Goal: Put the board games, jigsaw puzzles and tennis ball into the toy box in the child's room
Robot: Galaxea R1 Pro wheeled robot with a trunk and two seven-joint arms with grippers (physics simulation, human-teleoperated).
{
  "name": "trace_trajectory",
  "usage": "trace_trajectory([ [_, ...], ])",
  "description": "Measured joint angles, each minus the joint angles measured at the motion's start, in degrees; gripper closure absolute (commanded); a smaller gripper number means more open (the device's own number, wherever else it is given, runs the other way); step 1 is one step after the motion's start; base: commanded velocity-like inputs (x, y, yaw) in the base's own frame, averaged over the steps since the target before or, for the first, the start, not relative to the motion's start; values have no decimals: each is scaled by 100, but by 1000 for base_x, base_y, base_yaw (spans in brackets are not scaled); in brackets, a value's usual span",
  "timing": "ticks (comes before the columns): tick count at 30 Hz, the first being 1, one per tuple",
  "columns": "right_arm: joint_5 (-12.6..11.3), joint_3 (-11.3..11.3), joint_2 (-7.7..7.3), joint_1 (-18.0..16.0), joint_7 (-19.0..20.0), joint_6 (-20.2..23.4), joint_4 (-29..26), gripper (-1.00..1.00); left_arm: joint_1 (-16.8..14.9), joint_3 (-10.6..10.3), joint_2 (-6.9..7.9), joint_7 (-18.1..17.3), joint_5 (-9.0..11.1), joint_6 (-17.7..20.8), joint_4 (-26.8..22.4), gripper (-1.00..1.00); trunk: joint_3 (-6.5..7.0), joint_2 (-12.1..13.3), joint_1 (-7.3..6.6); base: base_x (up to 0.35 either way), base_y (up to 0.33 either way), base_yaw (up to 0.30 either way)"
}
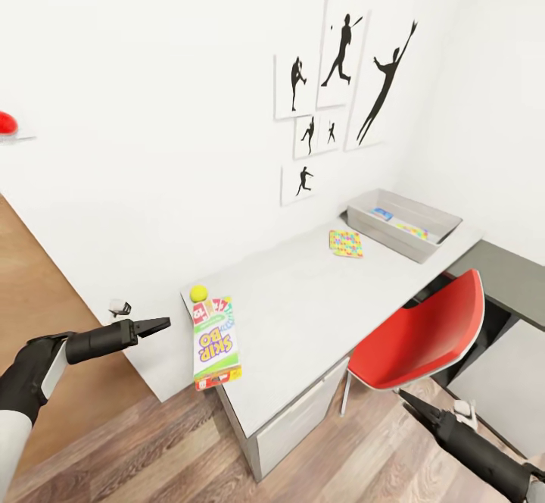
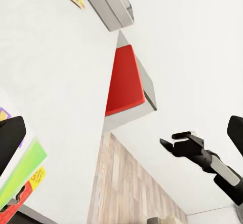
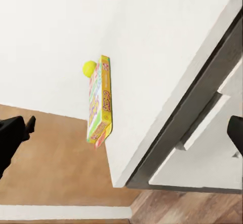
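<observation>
Skip-Bo lettering marks the flat green, yellow and red card game box [image 1: 216,342], which lies at the near-left corner of the long pale grey-white surface [image 1: 318,298], its long axis running away from the robot and one end overhanging the edge. The left tool [image 1: 162,326] hangs just beside it, level with the surface edge, fingers wide apart and holding nothing; it is the nearer one. The small yellow-green tennis ball [image 1: 199,292] touches the box's far end. The right tool [image 1: 409,400], low beside the red chair [image 1: 424,336], looks empty; its fingers are wide apart. The translucent pale grey bin [image 1: 403,223] sits well beyond.
</observation>
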Motion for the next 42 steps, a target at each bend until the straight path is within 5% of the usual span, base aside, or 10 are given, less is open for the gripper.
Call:
trace_trajectory([
  [11, -1, -284, 211, 3, 65, 212, -684, -100, 0, 0, -8, -3, 0, -6, -1, -100, 105, 1, 0, 0, 0, 0],
  [24, -1, -282, 265, 4, 55, 196, -700, -100, 1, 17, -23, -35, 18, -25, 0, -100, 229, 1, 0, 0, 0, 0],
  [32, 0, -281, 329, 4, 50, 159, -700, -100, 9, 17, -198, -15, 4, -26, 0, -100, 306, 1, 0, 0, 0, 0],
  [42, 0, -279, 344, 4, 59, 154, -700, -100, 9, 17, -236, -38, 2, -26, 0, -100, 402, 1, 0, 0, 0, 0],
])
